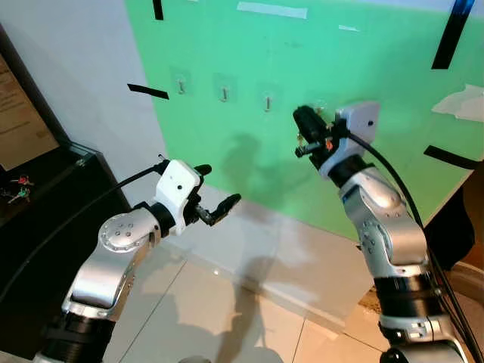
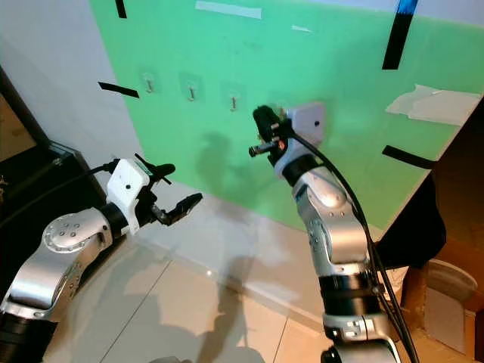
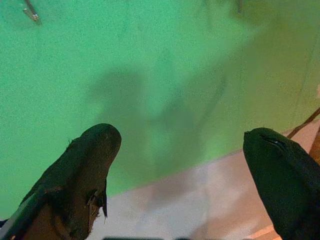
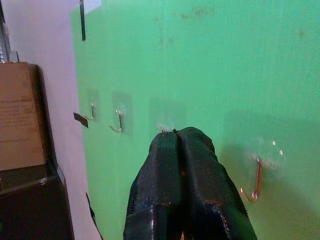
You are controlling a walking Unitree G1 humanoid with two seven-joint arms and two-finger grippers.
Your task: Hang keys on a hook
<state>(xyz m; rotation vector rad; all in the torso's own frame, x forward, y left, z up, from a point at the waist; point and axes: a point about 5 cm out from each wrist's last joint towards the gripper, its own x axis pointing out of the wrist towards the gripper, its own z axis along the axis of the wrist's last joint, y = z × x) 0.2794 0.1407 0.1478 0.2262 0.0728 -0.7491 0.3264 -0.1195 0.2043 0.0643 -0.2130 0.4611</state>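
Keys (image 1: 17, 189): small bunch held in the right gripper. Step judged: pick-up already made; next move calls for hanging the keys on a hook. Left gripper (image 1: 219, 189) hovering low before the wall, fingers (image 3: 85, 165) spread wide, empty. Right gripper (image 1: 306, 132) raised close to the green board (image 1: 318, 45), fingers pressed together, keys partly visible between. Row of hooks (image 1: 224, 92) on board, bare. Pale tiled floor (image 1: 227, 318) below.
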